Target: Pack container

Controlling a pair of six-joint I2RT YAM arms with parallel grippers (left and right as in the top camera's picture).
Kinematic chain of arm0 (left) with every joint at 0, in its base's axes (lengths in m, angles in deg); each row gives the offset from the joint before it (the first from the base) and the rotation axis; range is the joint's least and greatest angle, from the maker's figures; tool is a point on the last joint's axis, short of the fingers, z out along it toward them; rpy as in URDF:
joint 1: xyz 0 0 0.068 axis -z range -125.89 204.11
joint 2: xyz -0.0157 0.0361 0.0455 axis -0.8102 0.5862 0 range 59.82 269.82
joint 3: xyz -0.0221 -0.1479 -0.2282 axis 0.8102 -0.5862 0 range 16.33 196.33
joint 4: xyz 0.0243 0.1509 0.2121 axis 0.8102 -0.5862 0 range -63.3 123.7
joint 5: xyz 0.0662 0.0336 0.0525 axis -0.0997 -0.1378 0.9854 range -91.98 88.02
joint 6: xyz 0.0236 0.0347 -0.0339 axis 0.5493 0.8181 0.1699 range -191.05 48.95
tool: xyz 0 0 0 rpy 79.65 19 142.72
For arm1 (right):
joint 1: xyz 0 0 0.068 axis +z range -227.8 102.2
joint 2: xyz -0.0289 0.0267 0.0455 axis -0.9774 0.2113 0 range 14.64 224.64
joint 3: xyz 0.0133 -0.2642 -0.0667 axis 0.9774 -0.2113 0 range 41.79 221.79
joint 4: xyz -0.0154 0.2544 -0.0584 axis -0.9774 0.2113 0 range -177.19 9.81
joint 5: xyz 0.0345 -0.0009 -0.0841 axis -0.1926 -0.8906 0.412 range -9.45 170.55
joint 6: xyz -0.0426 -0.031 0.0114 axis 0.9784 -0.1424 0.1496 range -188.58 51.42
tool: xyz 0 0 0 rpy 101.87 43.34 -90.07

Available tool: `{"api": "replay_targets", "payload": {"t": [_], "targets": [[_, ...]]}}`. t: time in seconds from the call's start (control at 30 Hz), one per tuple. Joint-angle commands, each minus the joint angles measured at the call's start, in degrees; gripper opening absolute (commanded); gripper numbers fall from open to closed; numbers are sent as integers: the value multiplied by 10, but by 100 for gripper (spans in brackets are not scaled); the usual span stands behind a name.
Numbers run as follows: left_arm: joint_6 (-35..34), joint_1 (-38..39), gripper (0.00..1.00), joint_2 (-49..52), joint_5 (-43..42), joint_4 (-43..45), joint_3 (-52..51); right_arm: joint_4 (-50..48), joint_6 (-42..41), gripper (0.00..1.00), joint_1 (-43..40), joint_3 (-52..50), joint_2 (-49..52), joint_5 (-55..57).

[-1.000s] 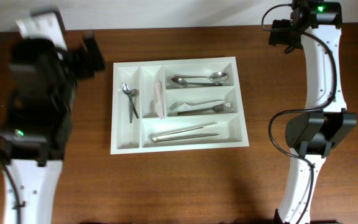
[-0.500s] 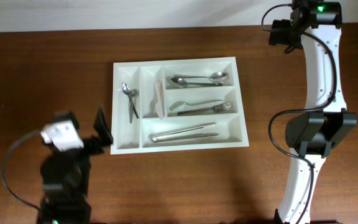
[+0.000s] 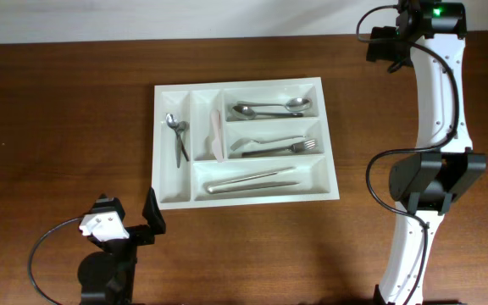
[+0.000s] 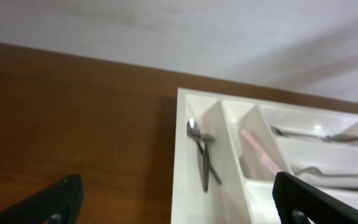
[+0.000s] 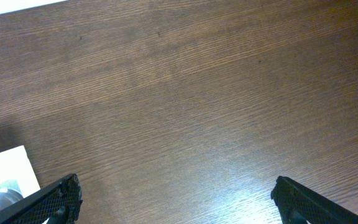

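Container, the large white rectangular plastic cutlery tray (image 3: pixel 237 83), sits mid-tabletop, unmoved over the last second. All five compartments hold something. There are small metal spoons (image 3: pixel 177 137) in the leftmost narrow slot and a pale pink utensil (image 3: pixel 217 135) in the next. Larger spoons (image 3: pixel 269 108) lie in the far long compartment, forks (image 3: pixel 275 146) in the middle one and slim metal pieces (image 3: pixel 252 180) in the near one.

What has changed is my left arm. A second ago it stood beside the tray's far left corner; now it is folded back, with the left end effector (image 3: pixel 152 219) just off the near left corner. In the left wrist view its fingers are spread wide with nothing between them, looking along the tray.

The right end effector (image 5: pixel 176 190) has not stirred. It hangs wide apart and empty over bare brown wooden tabletop (image 5: pixel 185 93), far right of the tray.

I see no cutlery outside the tray, so I judge the packing finished and the left arm retiring to rest.
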State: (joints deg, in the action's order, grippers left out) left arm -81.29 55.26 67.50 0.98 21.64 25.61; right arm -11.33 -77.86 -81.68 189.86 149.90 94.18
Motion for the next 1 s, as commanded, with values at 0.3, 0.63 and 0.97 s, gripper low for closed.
{"api": "replay_targets", "payload": {"t": [0.3, 0.63, 0.97], "targets": [[5, -2, 99, -74, -38, -63, -36, -2, -7, 99, 1, 7, -9, 1], [5, -2, 99, -74, -37, -63, -36, -2, -7, 99, 1, 7, -9, 1], [5, -2, 99, -74, -37, -63, -36, -2, -7, 99, 1, 7, -9, 1]]}}
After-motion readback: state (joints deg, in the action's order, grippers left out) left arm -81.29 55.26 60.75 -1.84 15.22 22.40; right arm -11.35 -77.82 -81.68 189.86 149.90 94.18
